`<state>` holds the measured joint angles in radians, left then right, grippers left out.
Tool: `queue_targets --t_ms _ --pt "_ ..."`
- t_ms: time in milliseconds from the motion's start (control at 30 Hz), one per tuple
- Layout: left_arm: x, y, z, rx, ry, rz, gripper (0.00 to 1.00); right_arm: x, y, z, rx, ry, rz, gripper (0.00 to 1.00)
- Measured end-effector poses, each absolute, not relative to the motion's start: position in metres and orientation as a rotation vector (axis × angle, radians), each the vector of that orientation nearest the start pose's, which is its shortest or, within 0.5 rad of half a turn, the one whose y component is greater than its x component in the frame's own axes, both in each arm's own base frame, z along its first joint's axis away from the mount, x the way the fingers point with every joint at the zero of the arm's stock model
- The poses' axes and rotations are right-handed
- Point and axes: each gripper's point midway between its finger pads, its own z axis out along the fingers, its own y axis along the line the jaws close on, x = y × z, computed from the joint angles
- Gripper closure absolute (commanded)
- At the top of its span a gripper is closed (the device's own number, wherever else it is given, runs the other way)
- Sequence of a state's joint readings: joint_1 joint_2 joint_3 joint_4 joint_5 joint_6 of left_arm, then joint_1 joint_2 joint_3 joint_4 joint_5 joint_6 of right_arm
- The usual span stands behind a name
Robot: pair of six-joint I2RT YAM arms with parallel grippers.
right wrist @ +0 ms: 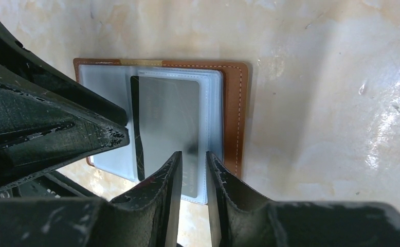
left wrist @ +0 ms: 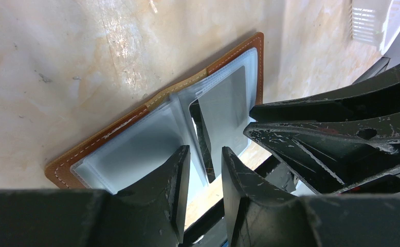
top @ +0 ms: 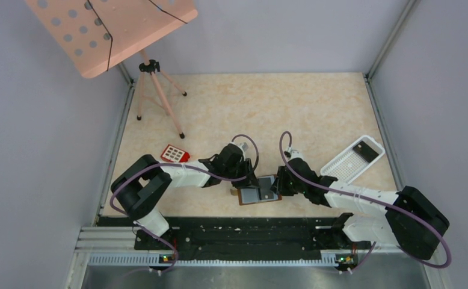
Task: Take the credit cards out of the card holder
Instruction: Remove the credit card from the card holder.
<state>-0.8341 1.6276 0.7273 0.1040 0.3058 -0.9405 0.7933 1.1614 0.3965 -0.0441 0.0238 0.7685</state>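
The card holder [top: 251, 198] lies open and flat on the table, brown outside with clear blue-grey sleeves inside. It also shows in the left wrist view [left wrist: 136, 117] and the right wrist view [right wrist: 232, 103]. A grey card [right wrist: 167, 108] sits in the right sleeve, with a dark card edge [right wrist: 136, 134] beside it. My left gripper [left wrist: 205, 153] hovers over the holder's middle, jaws a little apart and empty. My right gripper [right wrist: 193, 155] stands over the right edge of the sleeve with the grey card, jaws narrowly apart. The two grippers [top: 266, 183] nearly touch above the holder.
A red keypad-like block [top: 175, 153] lies behind the left arm. A white perforated tray [top: 347, 162] with a black item [top: 369, 150] lies to the right. A pink perforated stand [top: 108, 30] on a tripod [top: 159, 99] is at back left. A black rail [top: 237, 232] runs along the near edge.
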Motion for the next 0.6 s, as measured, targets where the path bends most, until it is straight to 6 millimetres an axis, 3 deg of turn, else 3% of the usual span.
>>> queue_targets --t_ms 600 --pt "0.1915 -0.3412 0.0384 0.037 2.657 -1.115 0.66 0.1825 0.2186 0.0249 -0.011 2.485 0.69 0.85"
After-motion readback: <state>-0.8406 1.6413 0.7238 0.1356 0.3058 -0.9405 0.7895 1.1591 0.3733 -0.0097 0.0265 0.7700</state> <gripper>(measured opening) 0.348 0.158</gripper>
